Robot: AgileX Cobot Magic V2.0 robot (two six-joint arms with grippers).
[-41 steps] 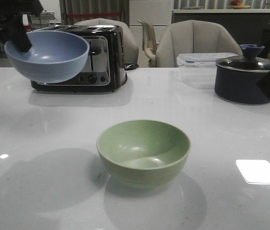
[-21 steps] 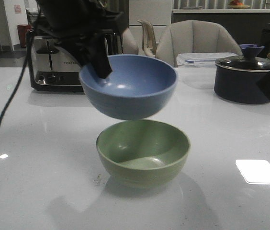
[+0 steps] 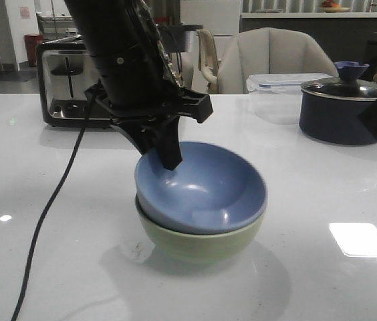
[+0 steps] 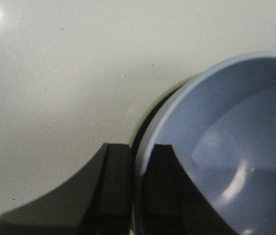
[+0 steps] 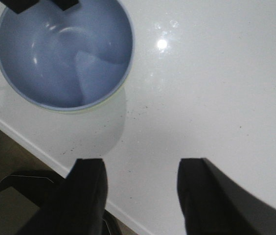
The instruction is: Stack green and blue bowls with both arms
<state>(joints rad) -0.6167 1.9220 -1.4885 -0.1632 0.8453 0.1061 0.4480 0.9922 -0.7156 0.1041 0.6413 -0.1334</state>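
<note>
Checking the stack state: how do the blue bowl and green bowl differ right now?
Colour: the blue bowl is dusty blue, the green bowl pale sage.
Position: the blue bowl sits nested inside the green bowl, which rests on the table.
Grip: the left gripper pinches the blue bowl's rim; nothing holds the green bowl.
Pose: the blue bowl tilts slightly; the green bowl sits level.
Both are round, matte and similar in size.

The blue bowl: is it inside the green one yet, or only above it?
Inside. The blue bowl sits nested in the green bowl, tilted a little, its rim pinched by the left hand.
</note>
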